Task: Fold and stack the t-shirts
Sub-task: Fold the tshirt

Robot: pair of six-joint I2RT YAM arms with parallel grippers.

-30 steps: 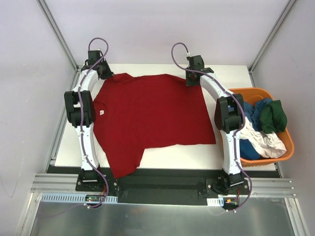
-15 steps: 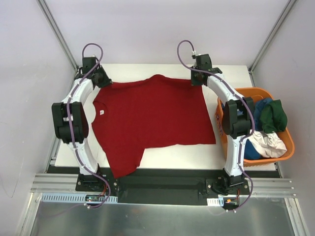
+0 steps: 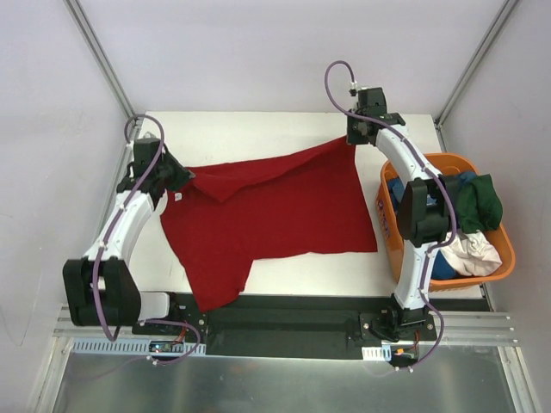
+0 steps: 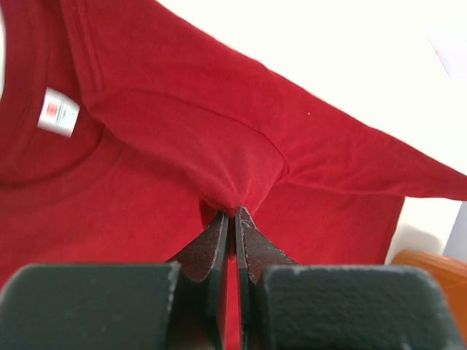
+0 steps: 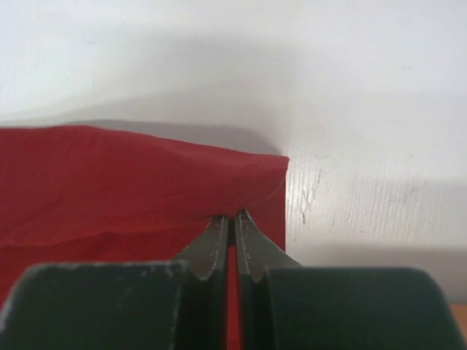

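From above, the dark red t-shirt [image 3: 275, 215] lies on the bench [image 3: 258, 127] with its far edge lifted. No fold is finished (other t-shirts [image 3: 478, 205] fill the orange basket [image 3: 504, 256], nothing stacked). Left wrist: the left end effector [image 4: 233, 213] pinches bunched cloth. Right wrist: the right end effector [image 5: 233, 216] pinches a corner.

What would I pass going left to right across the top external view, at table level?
left gripper, pinching the shirt's left end → dark red t-shirt → right gripper, pinching its far right corner → orange basket
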